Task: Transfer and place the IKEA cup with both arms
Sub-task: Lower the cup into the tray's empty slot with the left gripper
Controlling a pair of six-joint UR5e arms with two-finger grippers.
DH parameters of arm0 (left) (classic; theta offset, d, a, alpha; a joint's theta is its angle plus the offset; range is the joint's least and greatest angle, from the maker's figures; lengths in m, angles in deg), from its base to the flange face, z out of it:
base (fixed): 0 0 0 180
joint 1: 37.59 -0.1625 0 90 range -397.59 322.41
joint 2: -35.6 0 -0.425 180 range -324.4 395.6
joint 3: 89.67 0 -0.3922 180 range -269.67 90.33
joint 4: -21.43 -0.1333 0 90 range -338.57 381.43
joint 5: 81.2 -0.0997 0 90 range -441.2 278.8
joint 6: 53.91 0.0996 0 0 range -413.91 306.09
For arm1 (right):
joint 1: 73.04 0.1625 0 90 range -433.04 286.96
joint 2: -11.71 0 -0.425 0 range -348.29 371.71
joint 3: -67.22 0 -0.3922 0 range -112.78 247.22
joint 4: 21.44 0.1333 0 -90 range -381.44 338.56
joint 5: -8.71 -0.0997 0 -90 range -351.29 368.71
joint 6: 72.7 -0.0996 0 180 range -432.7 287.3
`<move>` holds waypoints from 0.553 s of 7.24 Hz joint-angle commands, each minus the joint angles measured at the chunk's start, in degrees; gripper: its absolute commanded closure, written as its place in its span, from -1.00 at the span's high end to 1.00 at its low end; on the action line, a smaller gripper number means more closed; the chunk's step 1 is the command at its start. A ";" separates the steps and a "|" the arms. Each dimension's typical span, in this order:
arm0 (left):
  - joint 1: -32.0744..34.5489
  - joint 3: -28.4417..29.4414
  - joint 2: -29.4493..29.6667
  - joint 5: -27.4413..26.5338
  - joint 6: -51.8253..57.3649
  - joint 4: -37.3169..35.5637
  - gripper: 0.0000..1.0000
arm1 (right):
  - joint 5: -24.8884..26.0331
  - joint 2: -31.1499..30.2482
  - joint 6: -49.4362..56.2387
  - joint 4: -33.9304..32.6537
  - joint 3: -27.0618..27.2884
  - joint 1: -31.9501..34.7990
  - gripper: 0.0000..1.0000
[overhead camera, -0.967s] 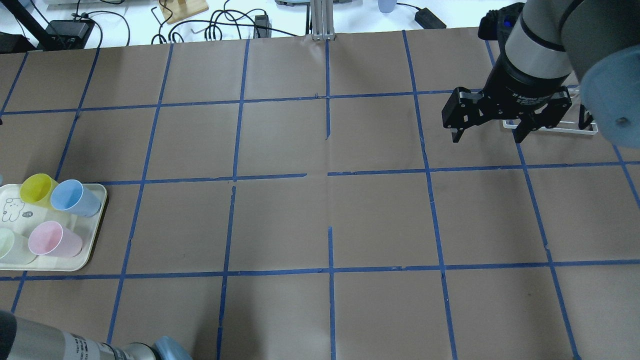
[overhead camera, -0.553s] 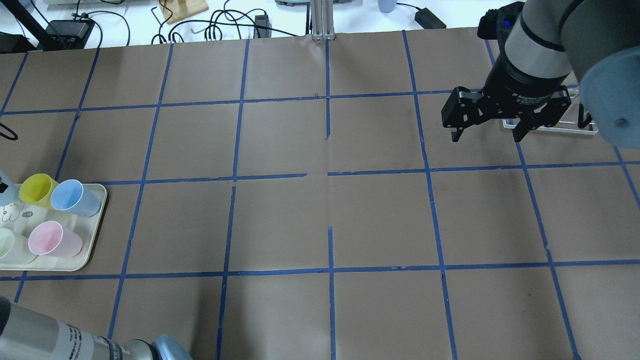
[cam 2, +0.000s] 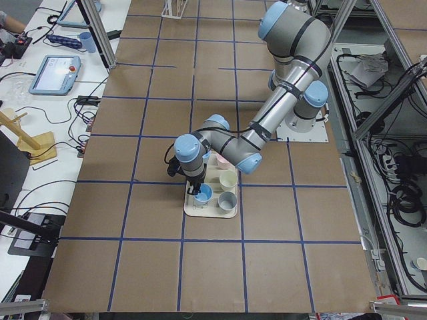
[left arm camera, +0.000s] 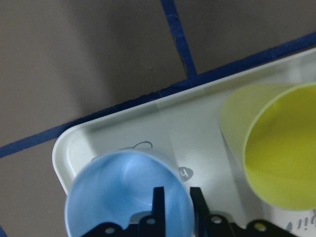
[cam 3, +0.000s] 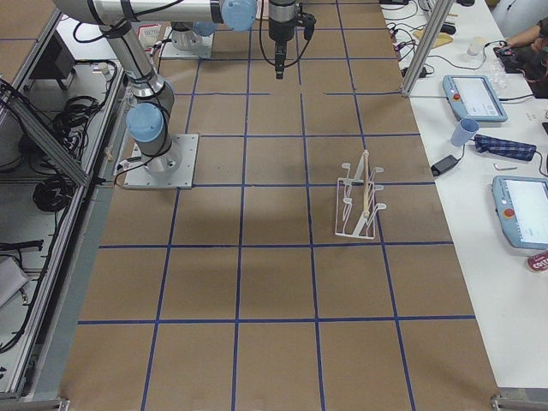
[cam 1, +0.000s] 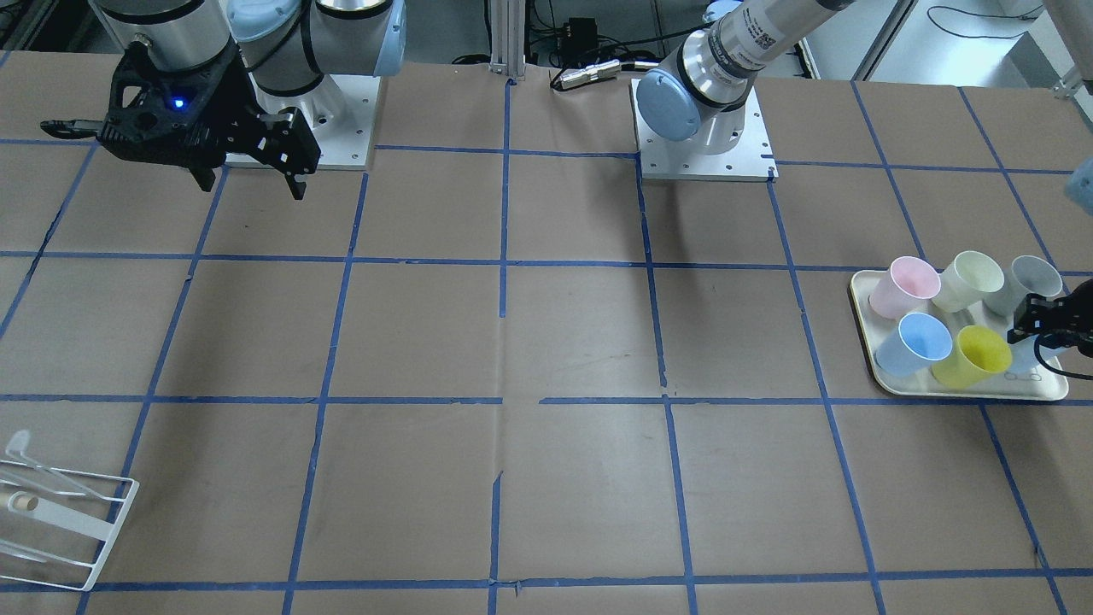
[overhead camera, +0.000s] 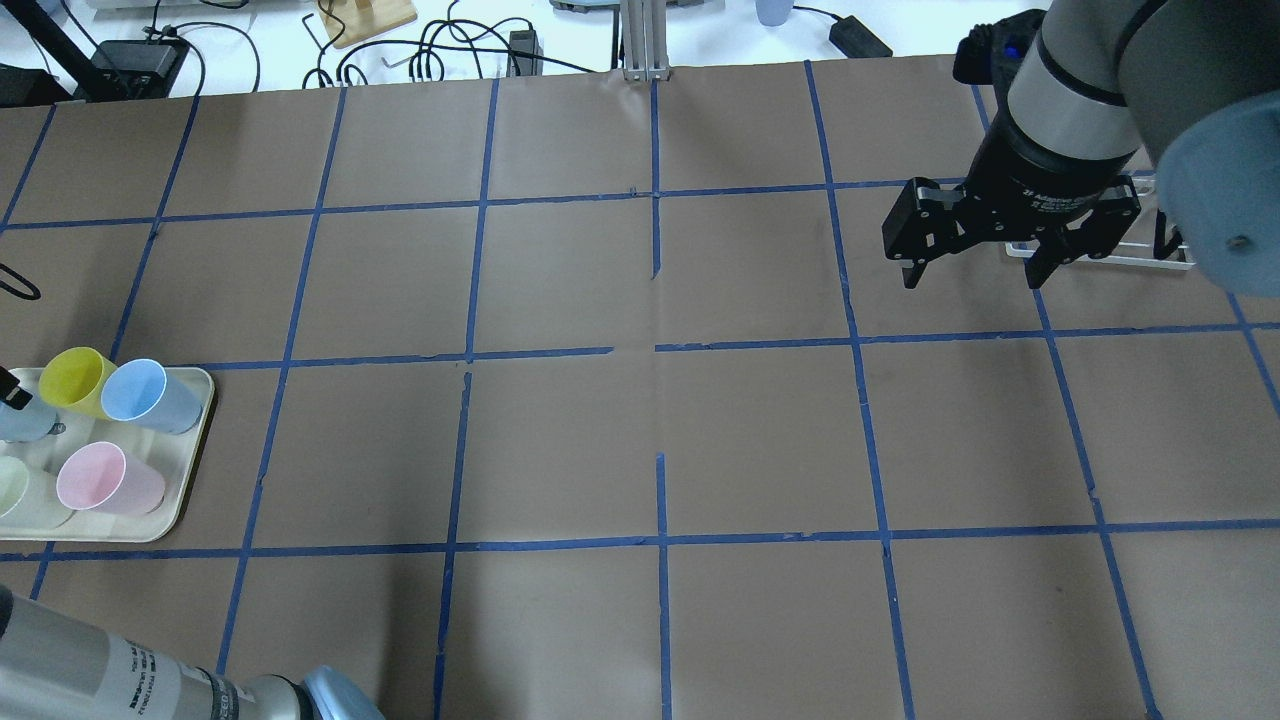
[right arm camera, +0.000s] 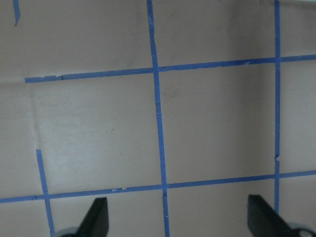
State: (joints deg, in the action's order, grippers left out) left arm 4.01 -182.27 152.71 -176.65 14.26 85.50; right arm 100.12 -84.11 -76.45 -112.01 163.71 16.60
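The pale blue IKEA cup (left arm camera: 123,197) is over the cream tray (left arm camera: 148,128), upright, next to a yellow cup (left arm camera: 276,148). My left gripper (left arm camera: 177,195) is opening at its rim, one finger inside and one outside. The cup shows at the overhead view's left edge (overhead camera: 20,420) and in the exterior left view (cam 2: 203,193). In the front view the left gripper (cam 1: 1055,329) hides most of it. I cannot tell whether the cup rests on the tray or hangs just above it. My right gripper (overhead camera: 972,275) is open and empty, high over the far right of the table.
The tray (overhead camera: 170,500) also holds a sky-blue cup (overhead camera: 140,392), a yellow cup (overhead camera: 75,380), a pink cup (overhead camera: 105,478), a pale green cup (cam 1: 969,280) and a grey cup (cam 1: 1029,282). A white wire rack (cam 1: 60,530) stands on the right side of the table.
The pale blue cup and the left gripper's finger have come into the overhead view from the left edge, over the tray's drawn corner. The right gripper has barely moved.
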 commanded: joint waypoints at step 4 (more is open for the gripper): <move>8.10 8.47 -9.51 -2.29 -4.24 22.95 1.00 | -3.43 0.10 0.06 1.79 -0.07 -0.43 1.00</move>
State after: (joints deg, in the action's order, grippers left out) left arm 7.56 -176.37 146.78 -179.26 12.71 100.85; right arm 97.07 -84.11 -76.43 -110.91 163.65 16.38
